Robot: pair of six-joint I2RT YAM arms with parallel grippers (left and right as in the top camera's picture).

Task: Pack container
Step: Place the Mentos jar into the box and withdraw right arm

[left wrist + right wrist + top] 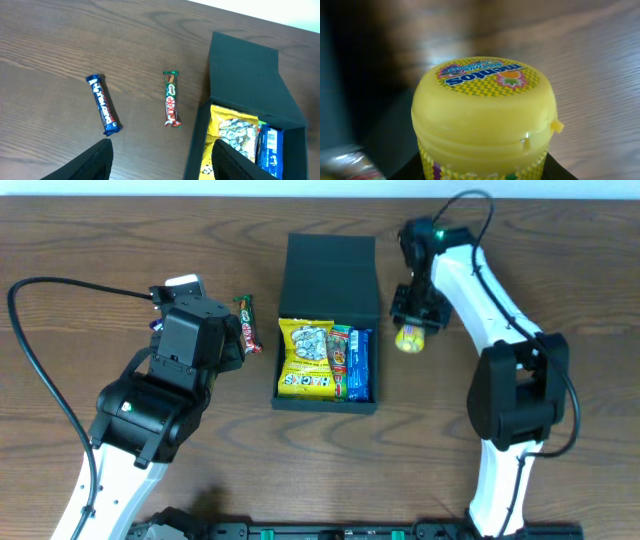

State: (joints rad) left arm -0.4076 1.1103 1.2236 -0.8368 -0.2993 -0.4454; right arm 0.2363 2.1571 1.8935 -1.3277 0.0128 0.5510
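Overhead: the container point(330, 275) sat mid-table with its lid flapped back, the left arm bent to its left, and the right arm reaching down with the right gripper point(413, 328) at a yellow tub point(411, 340). Left wrist: the left gripper point(162, 145) was spread wide, holding nothing. Right wrist: the tub filled the view; pinched or not, couldn't tell.

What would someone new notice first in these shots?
The bright yellow Mentos tub fills the right wrist view, in the right gripper beside the container. That dark teal box lies open mid-table with a yellow snack packet and a blue packet inside; a blue candy bar and a KitKat lie left of it.
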